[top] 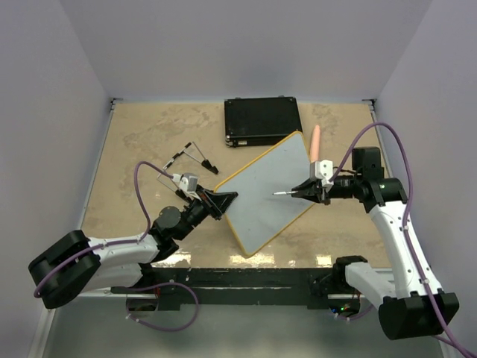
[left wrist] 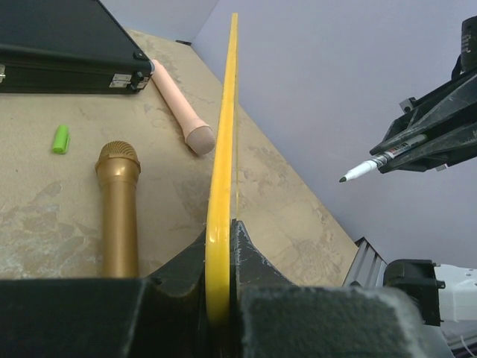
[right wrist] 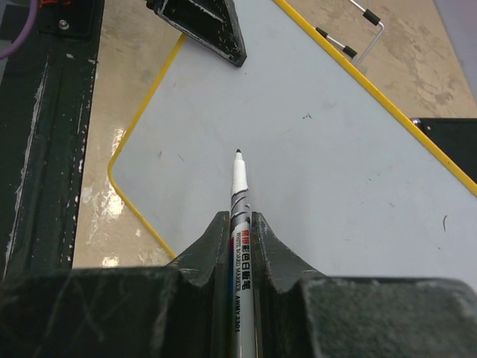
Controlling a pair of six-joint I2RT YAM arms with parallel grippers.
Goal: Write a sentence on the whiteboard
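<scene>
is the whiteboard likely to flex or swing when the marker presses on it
Probably stiff: the whiteboard edge looks straight in the left wrist view. It may pivot, since the left gripper clamps just one edge.

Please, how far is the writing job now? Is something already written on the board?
Done: the marker is uncapped, what looks like its green cap lies on the table, and the left jaws clamp the whiteboard by its yellow rim. In hand: the right jaws hold the marker, tip short of the board. Left: the whole sentence; no lettering shows yet.
</scene>
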